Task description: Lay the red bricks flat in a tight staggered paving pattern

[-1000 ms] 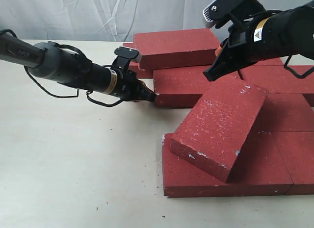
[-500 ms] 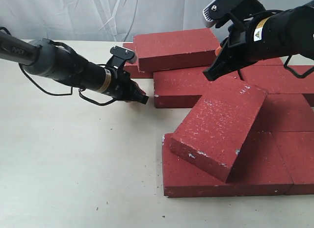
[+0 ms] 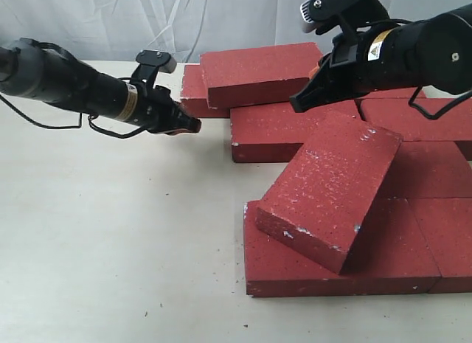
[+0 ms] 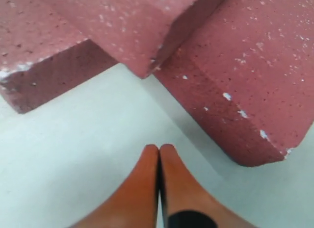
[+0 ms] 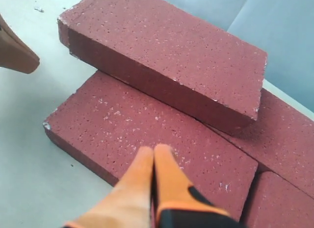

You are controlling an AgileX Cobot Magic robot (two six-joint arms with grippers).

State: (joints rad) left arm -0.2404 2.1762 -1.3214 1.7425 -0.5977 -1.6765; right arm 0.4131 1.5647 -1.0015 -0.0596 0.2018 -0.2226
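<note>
- I am reading the left gripper (image 4: pixel 159 153) as fully closed, its orange fingertips pressed together and gripping nothing. It is hanging over the pale table (image 3: pixel 110 232), near the red bricks (image 4: pixel 235 81) but clear of them.
- I am reading the right gripper (image 5: pixel 153 152) as fully closed and empty too. It is pointing down at the middle brick (image 3: pixel 276 129); I cannot tell whether it is making contact.
- The middle brick is lying flat, its long axis running left-right in the exterior view. The top brick (image 3: pixel 265 71) is overlapping its far edge on the same axis.
- The tilted brick (image 3: pixel 332 195) is resting skewed on the flat front brick (image 3: pixel 310 273), its long axis running far to near-left.
- All are rectangular, grainy, white-speckled and chipped pale at the edges.
</note>
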